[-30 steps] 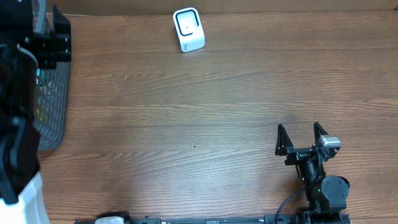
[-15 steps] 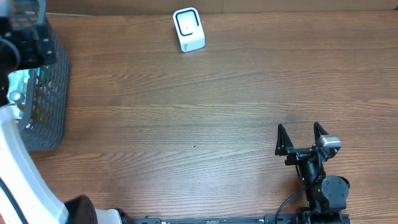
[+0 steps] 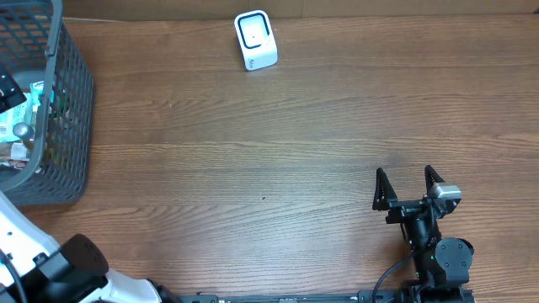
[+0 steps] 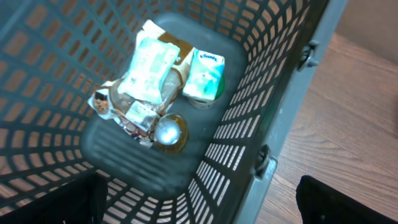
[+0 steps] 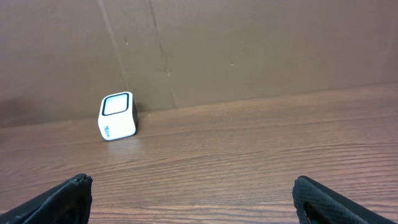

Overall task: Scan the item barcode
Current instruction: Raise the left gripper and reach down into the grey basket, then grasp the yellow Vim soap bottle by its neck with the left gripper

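Several items lie in the grey mesh basket (image 4: 267,106), which stands at the table's far left (image 3: 74,109): a white and green packet (image 4: 149,62), a Kleenex tissue pack (image 4: 205,74), a brown snack bag (image 4: 121,109) and a round metal lid (image 4: 168,130). My left gripper (image 4: 199,208) hangs open above the basket's near wall, holding nothing. The white scanner (image 3: 255,39) stands at the table's far edge and also shows in the right wrist view (image 5: 117,116). My right gripper (image 3: 408,187) rests open and empty near the front right, facing the scanner.
The left arm's white link and black joint (image 3: 72,265) sit at the bottom left corner. A brown cardboard wall (image 5: 249,50) rises behind the scanner. Bare wooden tabletop (image 3: 269,160) lies between basket, scanner and right gripper.
The left arm has swung away from over the basket toward the bottom left of the overhead view, so the basket's inside now shows. The right arm has not moved.
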### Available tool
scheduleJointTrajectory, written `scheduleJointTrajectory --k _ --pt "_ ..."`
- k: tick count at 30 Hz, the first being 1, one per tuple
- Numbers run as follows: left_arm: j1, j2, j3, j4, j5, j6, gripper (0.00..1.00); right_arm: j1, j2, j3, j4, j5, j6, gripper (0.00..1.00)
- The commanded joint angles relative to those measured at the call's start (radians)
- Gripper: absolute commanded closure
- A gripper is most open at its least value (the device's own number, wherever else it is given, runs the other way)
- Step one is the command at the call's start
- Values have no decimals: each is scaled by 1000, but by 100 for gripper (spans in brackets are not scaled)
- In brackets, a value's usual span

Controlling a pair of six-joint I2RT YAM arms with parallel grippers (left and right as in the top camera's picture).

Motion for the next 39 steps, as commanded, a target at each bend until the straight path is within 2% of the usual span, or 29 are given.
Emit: scheduleJointTrajectory --k 1,6,11,15,39 --pt "1 24 15 6 23 -16 1 5 -9 -11 2 4 4 0" --pt "1 56 15 -1 14 31 1 5 -9 -11 2 4 4 0" --pt "9 118 15 -5 -72 34 1 5 -9 -11 2 4 4 0" --pt "24 173 15 -17 -88 34 0 5 -9 -11 2 4 4 0" --pt "32 477 15 -49 -89 34 0 5 -9 -11 2 4 4 0"
